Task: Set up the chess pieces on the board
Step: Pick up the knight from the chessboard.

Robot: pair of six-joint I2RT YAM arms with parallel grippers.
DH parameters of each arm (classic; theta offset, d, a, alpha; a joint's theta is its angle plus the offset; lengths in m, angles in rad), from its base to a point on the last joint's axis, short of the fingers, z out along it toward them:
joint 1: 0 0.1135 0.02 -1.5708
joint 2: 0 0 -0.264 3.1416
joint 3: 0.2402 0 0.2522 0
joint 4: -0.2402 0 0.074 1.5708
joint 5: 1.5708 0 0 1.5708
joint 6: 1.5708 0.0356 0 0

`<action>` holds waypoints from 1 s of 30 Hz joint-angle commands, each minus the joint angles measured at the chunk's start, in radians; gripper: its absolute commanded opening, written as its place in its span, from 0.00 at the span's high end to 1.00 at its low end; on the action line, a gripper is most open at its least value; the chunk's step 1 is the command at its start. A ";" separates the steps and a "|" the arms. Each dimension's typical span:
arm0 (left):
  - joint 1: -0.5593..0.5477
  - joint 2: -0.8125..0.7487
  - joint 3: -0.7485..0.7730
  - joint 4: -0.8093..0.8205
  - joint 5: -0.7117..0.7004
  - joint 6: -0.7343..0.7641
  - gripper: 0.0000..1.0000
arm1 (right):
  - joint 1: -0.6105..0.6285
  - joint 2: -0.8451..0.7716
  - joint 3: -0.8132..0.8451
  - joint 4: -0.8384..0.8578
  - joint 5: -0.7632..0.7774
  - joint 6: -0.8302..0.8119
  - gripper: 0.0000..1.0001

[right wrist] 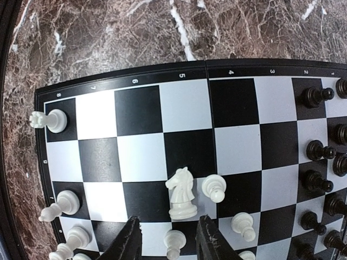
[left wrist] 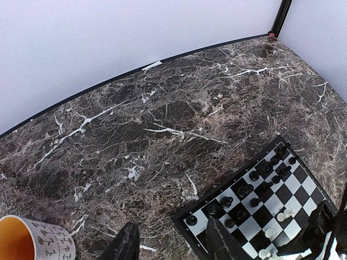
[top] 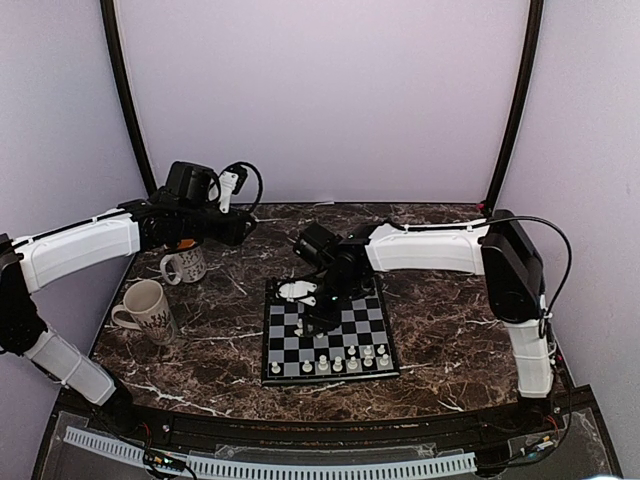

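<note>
First, the top external view. The right gripper [top: 318, 318] sits low over the board [top: 375, 318], which spreads beneath it and to either side. Its finger spacing cannot be read from this angle. A row of white pieces [top: 340, 362] stands along the board edge on the near side of this gripper. The left gripper [top: 240, 228] hangs above the table [top: 440, 330], well apart from the board, which lies to its right and nearer the arm bases. A patterned mug [top: 186, 266] stands just near of it, and a second mug [top: 150, 312] nearer still.

Next, the left wrist view. The fingers [left wrist: 126, 245] stand apart with only bare table between them, so the left gripper is open and empty. The board lies ahead and to the right of the fingers, with black pieces [left wrist: 226, 202] ranked along its closest edge. An orange-lined mug [left wrist: 46, 238] stands to their left.

Finally, the right wrist view. The fingers [right wrist: 129, 242] stand apart above the board, open, with nothing clamped. A white knight [right wrist: 181, 192] lies on its side just ahead of the fingertips, in line with the gap. A white pawn [right wrist: 214, 188] is just beside it on the right. A second white pawn [right wrist: 174, 239] shows within the gap, clear of both fingers. A white rook [right wrist: 51, 120] stands far ahead to the left.
</note>
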 commanded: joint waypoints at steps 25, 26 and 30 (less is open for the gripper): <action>0.002 -0.022 -0.017 0.023 0.033 0.012 0.56 | 0.017 0.086 0.061 -0.026 0.022 0.000 0.70; 0.003 -0.022 -0.017 0.024 0.034 0.012 0.56 | 0.017 0.087 0.060 -0.026 0.020 -0.001 0.71; 0.003 -0.021 -0.017 0.023 0.035 0.014 0.56 | 0.018 0.085 0.063 -0.031 0.011 0.000 0.76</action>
